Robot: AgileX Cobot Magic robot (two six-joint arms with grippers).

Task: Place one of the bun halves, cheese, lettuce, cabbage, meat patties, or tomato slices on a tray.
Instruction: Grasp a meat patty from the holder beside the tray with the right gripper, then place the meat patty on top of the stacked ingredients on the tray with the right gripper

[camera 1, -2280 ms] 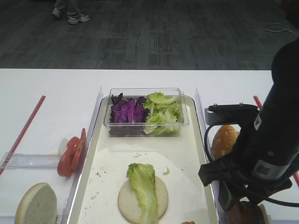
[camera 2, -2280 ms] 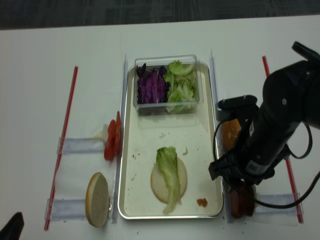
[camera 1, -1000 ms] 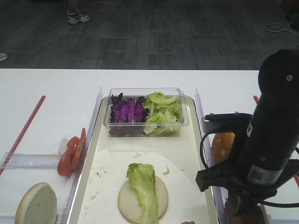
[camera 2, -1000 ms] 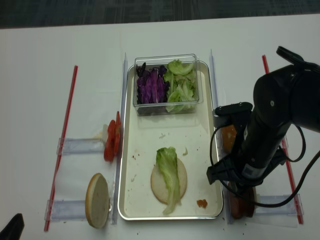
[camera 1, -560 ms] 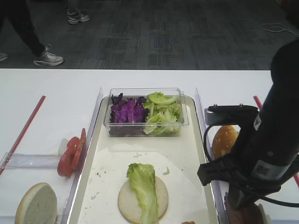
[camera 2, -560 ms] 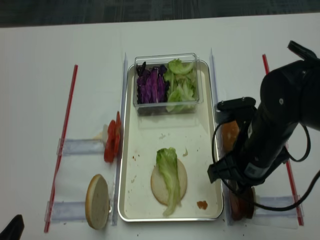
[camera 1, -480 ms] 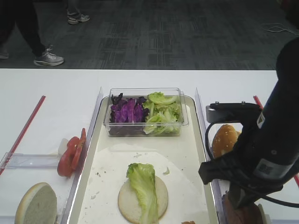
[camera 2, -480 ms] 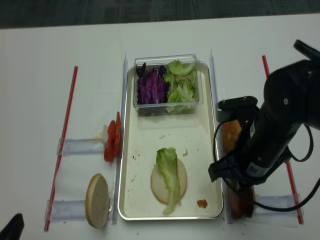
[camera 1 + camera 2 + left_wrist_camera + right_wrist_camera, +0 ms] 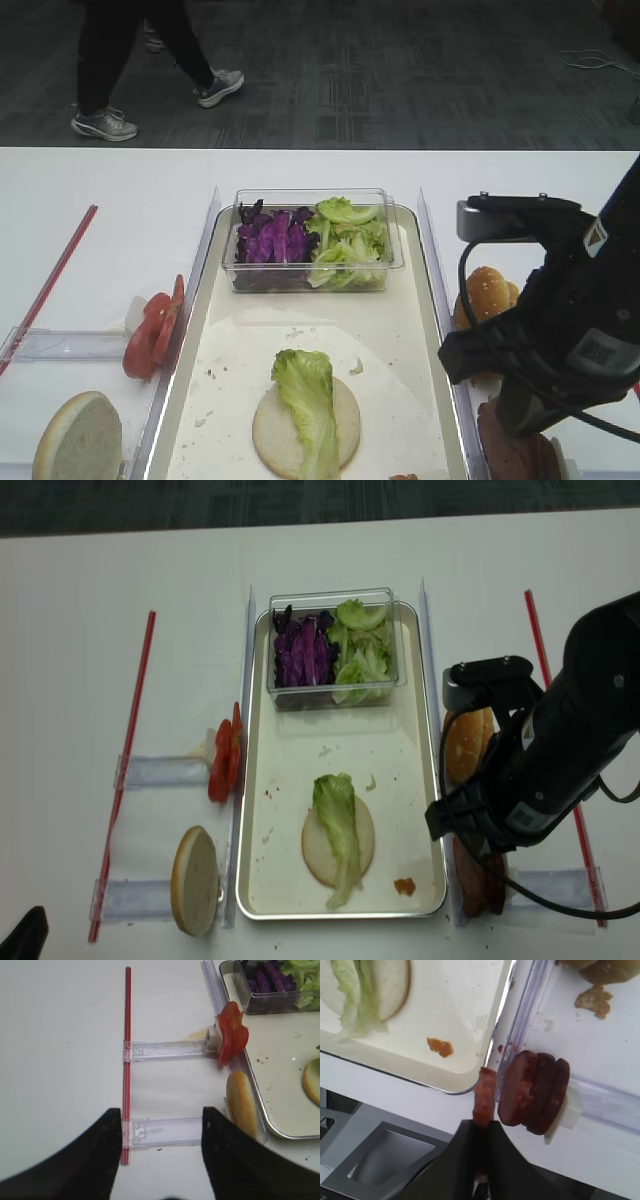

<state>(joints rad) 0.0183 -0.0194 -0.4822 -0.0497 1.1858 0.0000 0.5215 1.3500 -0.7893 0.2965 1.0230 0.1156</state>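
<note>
In the right wrist view my right gripper (image 9: 481, 1122) is shut on one meat patty (image 9: 485, 1091), held edge-on above the tray's corner. The other meat patties (image 9: 535, 1092) stand stacked in a clear holder beside it. On the cream tray (image 9: 400, 330) lies a bun half (image 9: 345, 415) with a lettuce leaf (image 9: 305, 395) on it. My left gripper (image 9: 162, 1127) hangs open over the table, left of the tomato slices (image 9: 231, 1035) and another bun half (image 9: 241, 1105). Purple cabbage (image 9: 272, 238) and more lettuce (image 9: 345, 240) fill a tub. No cheese is in view.
The clear tub (image 9: 335, 645) stands at the tray's far end. A sesame bun dome (image 9: 485, 295) sits right of the tray, behind the right arm (image 9: 560, 330). Red straws (image 9: 125, 770) and clear holders (image 9: 165, 1050) line the table. An orange crumb (image 9: 440, 1047) lies in the tray.
My right arm has risen and shifted slightly right, with one patty clear of the stack. A person has walked across the background. The left gripper's state is unchanged.
</note>
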